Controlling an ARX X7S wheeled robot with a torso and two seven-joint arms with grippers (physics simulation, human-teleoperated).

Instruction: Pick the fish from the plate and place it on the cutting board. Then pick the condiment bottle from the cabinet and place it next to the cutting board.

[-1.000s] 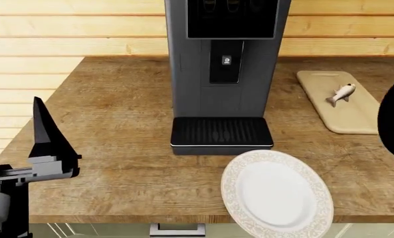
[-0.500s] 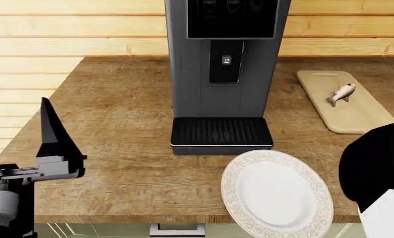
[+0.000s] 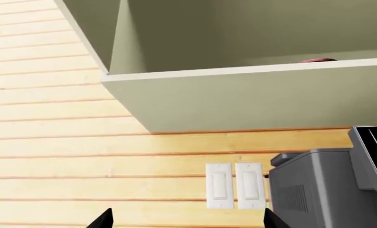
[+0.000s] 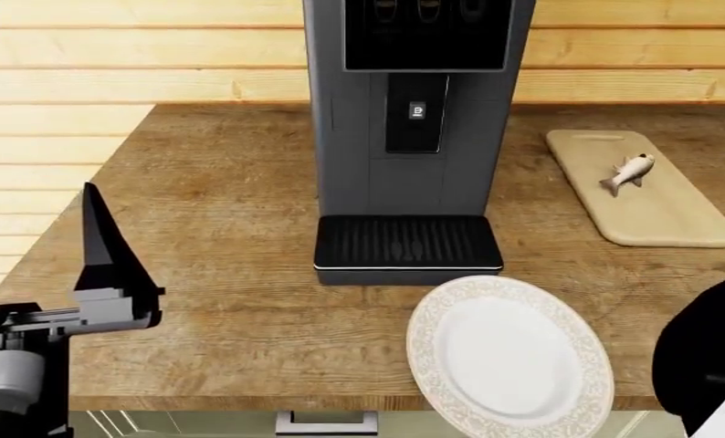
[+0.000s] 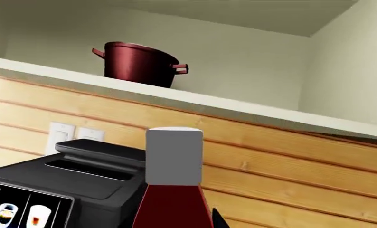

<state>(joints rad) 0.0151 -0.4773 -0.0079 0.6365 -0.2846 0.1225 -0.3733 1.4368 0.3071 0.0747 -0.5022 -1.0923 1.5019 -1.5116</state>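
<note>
Nearest the robot, at the surface's [image 4: 216,274] front edge, the plate [image 4: 509,356] lies empty. Farther back on the right, the fish [image 4: 627,172] rests on the board [image 4: 636,187], so the first half looks done. The bottle [image 5: 174,190] is at the lower middle of the right wrist view, white cap up, close before the camera with the cabinet [image 5: 252,114] and a red pot [image 5: 137,64] behind it; I judge the right hand is pinching the bottle, though its fingers are hardly visible. What remains is to set it down beside the board. In the head view the right arm shows only as a dark bulk at the lower right corner. The left hand [image 4: 95,246] points upward at the left, fingers spread in its wrist view, holding nothing.
</note>
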